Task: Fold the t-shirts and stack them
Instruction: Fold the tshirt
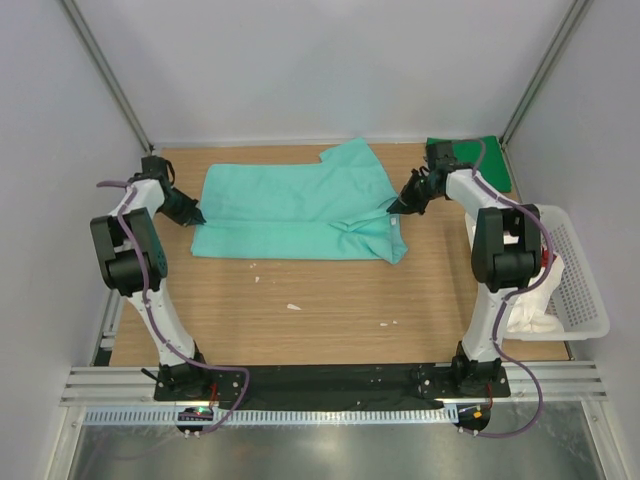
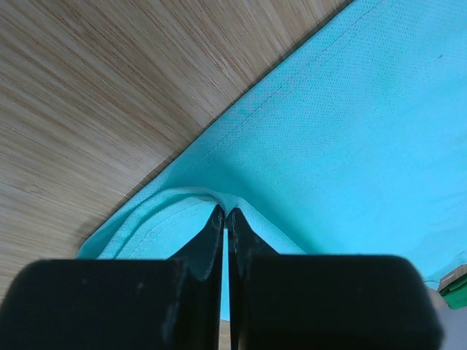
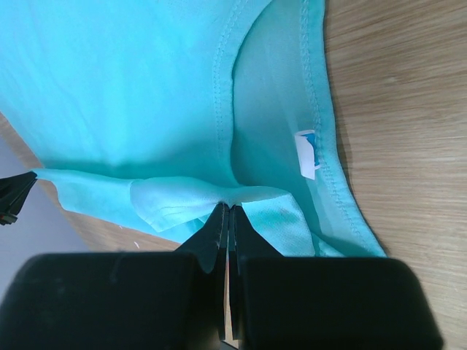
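Mint-teal t-shirt (image 1: 290, 210) lies partly folded on the far half of the table (image 1: 320, 300). Left jaws pinch its left edge; right jaws pinch fabric near its collar. Dark green t-shirt (image 1: 497, 165) lies in the far right corner.

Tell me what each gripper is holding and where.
Both are shut on the mint-teal t-shirt: the left gripper pinches a fold at its left edge, the right gripper a fold beside the collar.

Light wood-grain tabletop (image 1: 320, 310), pale grey enclosure walls (image 1: 320, 60) on 3 sides, 2 slanted aluminium corner posts (image 1: 108, 75), black base strip (image 1: 320, 382), white slotted cable duct (image 1: 330, 413), brushed metal sheet (image 1: 320, 452) nearest, soft even light.
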Motion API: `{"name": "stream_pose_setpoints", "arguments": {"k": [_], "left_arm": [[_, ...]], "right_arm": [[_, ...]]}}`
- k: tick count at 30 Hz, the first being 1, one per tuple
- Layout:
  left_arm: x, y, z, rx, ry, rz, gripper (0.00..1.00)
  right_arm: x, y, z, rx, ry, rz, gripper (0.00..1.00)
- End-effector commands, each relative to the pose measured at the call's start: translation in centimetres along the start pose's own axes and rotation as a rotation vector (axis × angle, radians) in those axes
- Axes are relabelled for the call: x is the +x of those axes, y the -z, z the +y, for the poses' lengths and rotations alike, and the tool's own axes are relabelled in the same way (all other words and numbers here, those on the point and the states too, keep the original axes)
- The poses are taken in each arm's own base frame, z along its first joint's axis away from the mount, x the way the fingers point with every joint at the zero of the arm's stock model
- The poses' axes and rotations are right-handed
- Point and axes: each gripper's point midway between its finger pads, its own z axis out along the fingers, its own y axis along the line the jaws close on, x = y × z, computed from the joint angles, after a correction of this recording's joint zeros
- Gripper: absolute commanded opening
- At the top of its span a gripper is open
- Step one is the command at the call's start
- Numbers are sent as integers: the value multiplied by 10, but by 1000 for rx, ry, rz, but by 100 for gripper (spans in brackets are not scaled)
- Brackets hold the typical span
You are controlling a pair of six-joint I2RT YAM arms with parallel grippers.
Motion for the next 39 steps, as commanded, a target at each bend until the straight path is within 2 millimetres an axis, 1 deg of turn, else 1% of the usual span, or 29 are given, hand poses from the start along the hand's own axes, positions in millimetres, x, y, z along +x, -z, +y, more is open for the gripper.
{"name": "stream_pose_setpoints", "arguments": {"k": [1, 5, 12, 17, 26, 32, 39], "left_arm": [[-10, 2, -8, 15, 10, -24, 0], [-11, 0, -10, 22, 14, -24, 0], [-12, -4, -12, 29, 17, -18, 0], [-16, 1, -16, 38, 19, -44, 0], [-20, -1, -20, 50, 24, -48, 0], [-24, 4, -24, 70, 26, -70, 0], [-26, -2, -28, 76, 33, -66, 0]], "right_arm": [[-20, 2, 9, -19, 29, -51, 1], [-24, -3, 8, -16, 26, -49, 1], [-23, -10, 5, -9, 22, -38, 1], [-22, -10, 2, 4, 24, -37, 1], [-25, -13, -3, 21, 21, -34, 1], [-25, -13, -10, 36, 14, -33, 1], [-27, -16, -13, 43, 10, -34, 1]]}}
